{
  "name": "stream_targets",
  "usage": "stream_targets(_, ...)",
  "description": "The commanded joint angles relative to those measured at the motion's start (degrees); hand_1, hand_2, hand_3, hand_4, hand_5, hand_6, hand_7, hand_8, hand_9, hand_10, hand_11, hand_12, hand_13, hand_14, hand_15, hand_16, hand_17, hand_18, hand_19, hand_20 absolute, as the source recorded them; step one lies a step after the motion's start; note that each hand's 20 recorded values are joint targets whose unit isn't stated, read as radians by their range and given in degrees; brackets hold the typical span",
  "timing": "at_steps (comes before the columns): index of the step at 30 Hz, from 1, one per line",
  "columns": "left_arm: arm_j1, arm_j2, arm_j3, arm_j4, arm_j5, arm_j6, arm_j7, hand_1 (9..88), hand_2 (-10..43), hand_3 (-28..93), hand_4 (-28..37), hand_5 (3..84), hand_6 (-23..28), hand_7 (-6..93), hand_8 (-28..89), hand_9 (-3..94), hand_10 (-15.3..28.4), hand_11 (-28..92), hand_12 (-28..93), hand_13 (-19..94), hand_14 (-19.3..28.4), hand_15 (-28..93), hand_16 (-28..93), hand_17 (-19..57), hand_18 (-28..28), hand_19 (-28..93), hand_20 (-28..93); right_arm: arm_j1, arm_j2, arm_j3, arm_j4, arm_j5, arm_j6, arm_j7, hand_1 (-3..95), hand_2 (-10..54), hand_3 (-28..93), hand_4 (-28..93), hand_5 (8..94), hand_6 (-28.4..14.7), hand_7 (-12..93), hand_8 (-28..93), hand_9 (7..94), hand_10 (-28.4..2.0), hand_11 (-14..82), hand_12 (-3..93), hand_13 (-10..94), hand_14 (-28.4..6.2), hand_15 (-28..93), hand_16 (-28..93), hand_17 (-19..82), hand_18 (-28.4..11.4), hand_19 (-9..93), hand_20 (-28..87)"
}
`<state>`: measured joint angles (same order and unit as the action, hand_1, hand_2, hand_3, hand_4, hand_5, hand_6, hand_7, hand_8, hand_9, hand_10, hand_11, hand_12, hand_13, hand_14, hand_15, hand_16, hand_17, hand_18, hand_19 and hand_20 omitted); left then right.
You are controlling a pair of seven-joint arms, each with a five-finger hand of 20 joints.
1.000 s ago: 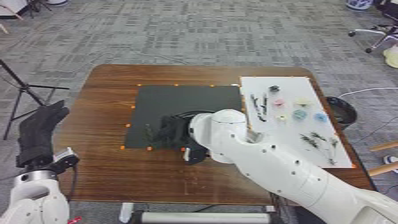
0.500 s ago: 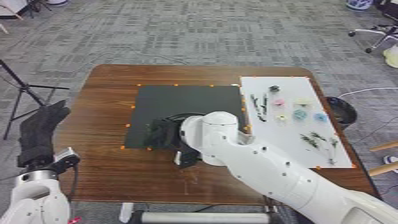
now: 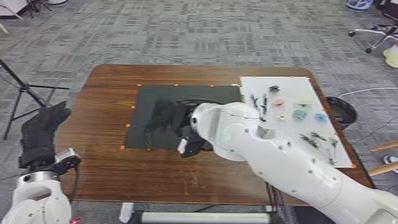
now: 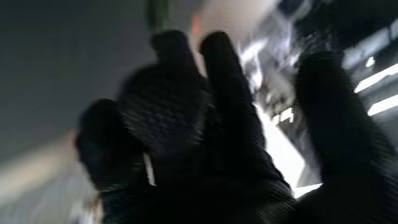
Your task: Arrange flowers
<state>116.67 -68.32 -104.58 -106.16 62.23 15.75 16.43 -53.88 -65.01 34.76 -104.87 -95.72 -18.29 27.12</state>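
Gray carpet (image 3: pixel 195 30) surrounds a brown wooden table (image 3: pixel 133 172), where flowers are being arranged on a black mat (image 3: pixel 200 92) toward ten o'clock of the table's center, twelve being the far side. The robot's right hand (image 3: pixel 166 118) is over the mat, its gloved fingers extended and slightly spread, with nothing clearly held. Beyond the fingertips, a blurred green stem (image 4: pixel 158 14) probably lies on the mat. At two to three o'clock, a white sheet (image 3: pixel 293 84) bears a pink blossom (image 3: pixel 278 102), blue blossoms (image 3: pixel 299 115), dark stems (image 3: pixel 264 107) and green sprigs (image 3: pixel 313 139). The left hand (image 3: pixel 40 134), out at nine o'clock, lies well apart from the flowers.

A low sweep of the glove could drag the stem out of line, and the forearm, angled in from five o'clock, could brush the sprigs if it dips on the return.

Compared with half a second ago, the right hand has risen higher above the mat; the blossoms on the sheet appear unmoved.
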Motion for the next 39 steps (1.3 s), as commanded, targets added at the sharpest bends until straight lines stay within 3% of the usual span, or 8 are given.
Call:
stream_targets(1, 0.77, -0.7, -0.68, -0.51, -0.09, -0.06, -0.27, 18.1, 8.3, 67, -28.3, 53.0, 3.3, 13.6, -7, 50.3, 15.0, 22, 13, 37, 16.2, 17, 1, 7.0, 11.0, 8, 17, -1.84, 12.85, 7.23, -4.3, -21.63, 15.93, -6.43, 31.4, -3.9, 58, -7, 65.4, -3.4, 15, -5, 71.6, -15.2, 11.7, 17.4, 87, -5.8, 57, 31, 56, -18.2, 93, 55)
stream_targets(5, -0.43, -0.52, 0.15, -0.12, 0.18, -1.0, -0.03, 18.3, 8.3, 67, -28.3, 53.0, 3.2, 13.6, -7, 50.2, 15.0, 22, 13, 37, 16.2, 17, 1, 7.0, 11.0, 8, 17, -12.53, 19.55, 17.38, -8.76, -24.18, 19.14, -5.11, 31.0, -9.3, 62, -9, 64.8, -3.0, 17, -5, 72.4, -14.6, 15.3, 19.5, 86, -4.9, 58, 31, 55, -18.0, 93, 55)
stream_targets(8, 0.3, -0.82, -0.38, -0.35, -0.07, -0.99, 0.01, 18.3, 8.2, 67, -28.3, 52.9, 3.3, 13.7, -7, 50.2, 15.0, 22, 13, 37, 16.2, 17, 1, 7.0, 11.0, 8, 17, -22.9, 23.19, 26.64, -11.68, -26.29, 19.65, -3.9, 31.3, -9.5, 62, -9, 64.4, -3.1, 17, -5, 72.3, -14.7, 16.1, 20.4, 86, -4.9, 58, 32, 55, -17.9, 93, 55)
stream_targets(16, 1.82, -1.4, -1.55, -1.1, 0.08, -0.95, -0.15, 18.3, 8.1, 67, -28.3, 52.9, 3.4, 13.6, -7, 50.4, 14.9, 22, 13, 37, 16.4, 18, 1, 7.1, 11.0, 8, 17, -46.33, 23.39, 46.63, -14.67, -29.71, 25.53, 1.09, 31.7, -9.5, 61, -10, 61.2, -2.6, 19, -4, 70.0, -15.3, 21.8, 25.8, 85, -5.1, 60, 32, 56, -17.8, 93, 57)
stream_targets(23, 1.16, -1.08, -0.78, -1.43, 0.45, -0.76, -0.71, 18.5, 8.1, 67, -28.3, 52.8, 3.3, 13.8, -7, 50.4, 15.0, 22, 13, 37, 16.4, 18, 1, 7.1, 11.0, 8, 17, -55.27, 22.19, 52.65, -12.58, -34.44, 29.74, 3.34, 38.3, -9.5, 63, -12, 64.9, -2.3, 29, -5, 75.5, -12.5, 37.2, 32.8, 87, -3.6, 62, 32, 59, -16.2, 93, 60)
stream_targets(25, 1.92, -1.49, -1.29, -1.59, 0.5, -1.09, -0.3, 18.6, 8.1, 67, -28.3, 52.8, 3.3, 13.9, -7, 50.4, 15.0, 22, 14, 37, 16.4, 18, 1, 7.0, 11.0, 8, 17, -57.43, 21.6, 54.2, -12.13, -34.66, 29.88, 3.79, 40.7, -9.5, 62, -13, 64.4, -2.0, 30, 6, 76.8, -12.3, 39.5, 33.4, 88, -3.3, 62, 33, 59, -15.9, 93, 61)
stream_targets(29, 2.43, -1.82, -1.52, -1.96, 0.35, -1.13, -0.61, 18.6, 8.1, 67, -28.3, 52.8, 3.3, 13.8, -7, 50.4, 15.1, 22, 13, 37, 16.5, 18, 1, 7.0, 11.0, 8, 17, -59.1, 21.09, 54.81, -10.58, -36.51, 29.49, 5.01, 43.4, -9.5, 60, -14, 65.1, -1.7, 30, 15, 77.8, -11.9, 40.2, 33.8, 89, -3.1, 62, 33, 60, -15.6, 93, 61)
stream_targets(39, 2.69, -2.23, -1.24, -2.15, 0.45, -1.66, -0.94, 18.5, 8.0, 67, -28.3, 52.8, 3.3, 13.9, -7, 50.3, 15.0, 22, 13, 37, 16.5, 18, 1, 7.1, 11.0, 8, 17, -62.09, 20.01, 56.93, -7.19, -38.15, 28.94, 5.54, 45.4, -9.5, 57, -13, 65.9, -1.5, 30, 19, 79.1, -11.9, 40.6, 33.7, 89, -2.6, 62, 34, 61, -15.5, 93, 62)
